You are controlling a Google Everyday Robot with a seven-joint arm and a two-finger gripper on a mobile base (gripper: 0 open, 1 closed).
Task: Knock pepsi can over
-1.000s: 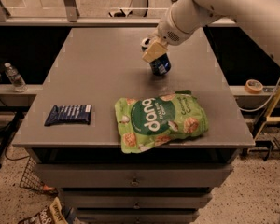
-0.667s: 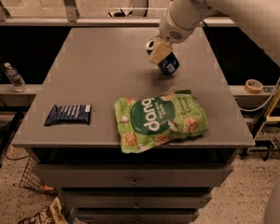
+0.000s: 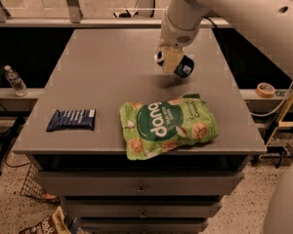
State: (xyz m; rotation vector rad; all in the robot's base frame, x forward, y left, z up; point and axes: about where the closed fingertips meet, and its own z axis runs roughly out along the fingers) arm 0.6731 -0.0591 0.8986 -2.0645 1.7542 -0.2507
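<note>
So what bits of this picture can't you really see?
Camera view, all of these:
- The small dark-blue metal pepsi can, tilted near the grey table's back: the gripper in front hides its middle part.
- The white robot arm: cut off by the top and right edges.
- The flat dark-blue snack wrapper: its print is too small to read.
- Packets on the floor: cut off by the bottom edge.

Grey table (image 3: 102,57) with drawers (image 3: 136,184) below is carrying two items. Green chip bag (image 3: 168,126) is lying flat at front right, reaching the front edge. Dark-blue snack wrapper (image 3: 71,120) is lying flat at front left. Pepsi can (image 3: 184,67) is leaning at back right; gripper (image 3: 168,60) is holding it above the table.
</note>
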